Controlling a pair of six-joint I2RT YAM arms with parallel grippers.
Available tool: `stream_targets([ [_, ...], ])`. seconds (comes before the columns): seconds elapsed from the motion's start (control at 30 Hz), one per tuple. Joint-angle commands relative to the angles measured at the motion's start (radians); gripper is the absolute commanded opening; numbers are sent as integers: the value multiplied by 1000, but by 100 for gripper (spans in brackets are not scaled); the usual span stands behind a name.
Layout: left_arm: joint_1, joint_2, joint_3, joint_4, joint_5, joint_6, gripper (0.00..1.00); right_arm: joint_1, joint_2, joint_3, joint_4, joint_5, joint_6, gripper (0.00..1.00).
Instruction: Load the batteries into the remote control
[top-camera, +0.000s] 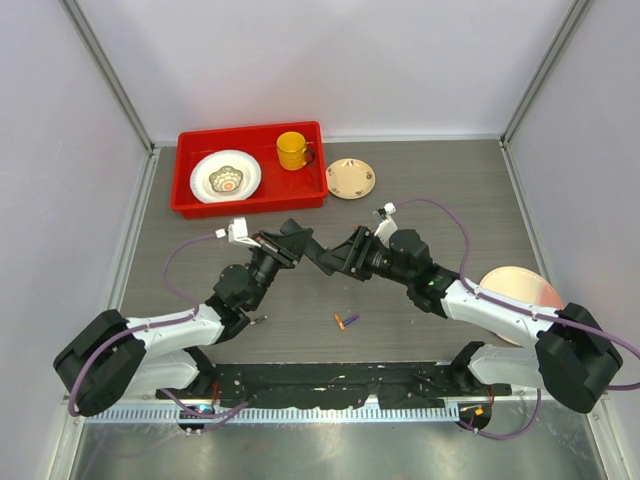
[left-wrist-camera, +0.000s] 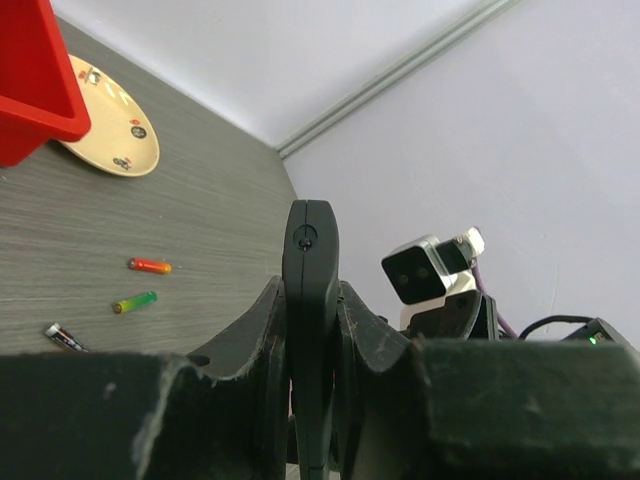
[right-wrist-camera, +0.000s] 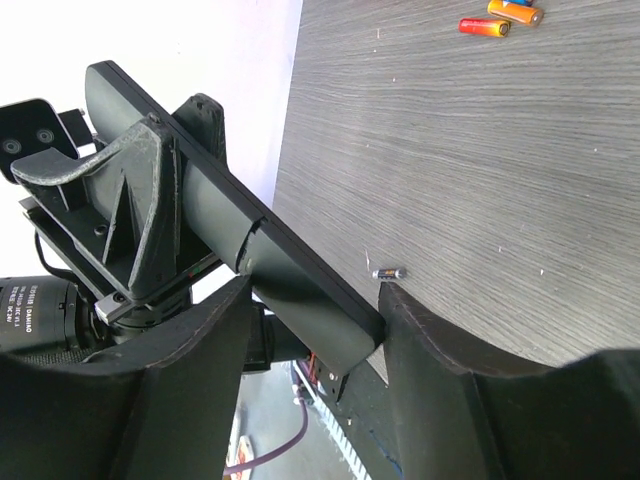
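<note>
Since my left gripper (left-wrist-camera: 312, 340) pinches the remote control (left-wrist-camera: 310, 250): I hold steady.
Right gripper (right-wrist-camera: 318, 310): fingers spread astride its end; centre first, squeeze gently.

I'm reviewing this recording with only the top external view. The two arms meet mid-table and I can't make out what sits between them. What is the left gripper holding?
Observer: In the left wrist view, the left gripper is shut on a slim black plastic remote control, which stands edge-on to that camera.
Operator: Does the right gripper have it too?
Observer: In the right wrist view, the right gripper has a jaw on either side of the remote's free end. I cannot tell whether they are pressing on it.
</note>
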Motion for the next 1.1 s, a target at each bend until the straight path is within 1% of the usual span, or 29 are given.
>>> stream_targets([
  [0.0,-13,15,0,65,11,1,0,2,-10,38,38,-3,-9,63],
  [0.03,-13,18,-1,67,11,-5,0,1,-13,39,36,2,-11,69],
  [0.07,-13,18,-3,65,11,-8,0,2,-22,42,27,5,-15,71],
  [0.13,-11,22,-6,67,9,-13,0,1,-31,53,7,10,-24,75],
  [0.27,-11,30,-12,70,-1,-27,0,1,-56,79,-50,14,-75,80],
  [0.33,-11,33,-12,68,-15,-34,0,1,-65,125,-154,23,-124,82],
  [0.37,-13,33,-13,67,-18,-39,0,2,-72,145,-209,52,-165,83],
  [0.4,-11,32,-13,53,-20,-44,0,2,-91,182,-317,71,-231,85],
  [0.47,-5,23,-6,22,-17,-54,0,2,-106,219,-436,112,-309,86],
  [0.5,0,18,-1,-17,-9,-70,0,2,-115,248,-529,146,-386,87],
  [0.57,15,12,20,-60,24,-91,0,2,-135,274,-606,183,-455,88],
  [0.6,23,10,26,-99,43,-102,0,2,-137,312,-690,212,-495,88],
  [0.63,44,18,33,-111,63,-131,0,4,-134,331,-730,223,-562,88],
  [0.67,59,24,46,-123,128,-151,0,11,-131,350,-763,232,-598,88],
  [0.7,78,32,55,-142,165,-169,0,24,-125,395,-831,246,-628,88],
  [0.73,107,47,68,-139,211,-206,0,37,-108,416,-865,305,-680,88],
  [0.77,121,77,72,-130,277,-221,0,69,-102,433,-892,327,-699,88],
  [0.8,132,97,77,-99,310,-243,0,85,-93,461,-928,347,-716,88],
  [0.83,148,116,82,-82,322,-275,0,100,-85,473,-945,371,-731,88],
  [0.9,161,171,92,-36,415,-304,0,143,-59,496,-973,382,-761,88],
  [1.07,165,259,128,42,497,-358,0,195,-19,518,-972,381,-785,88],
])
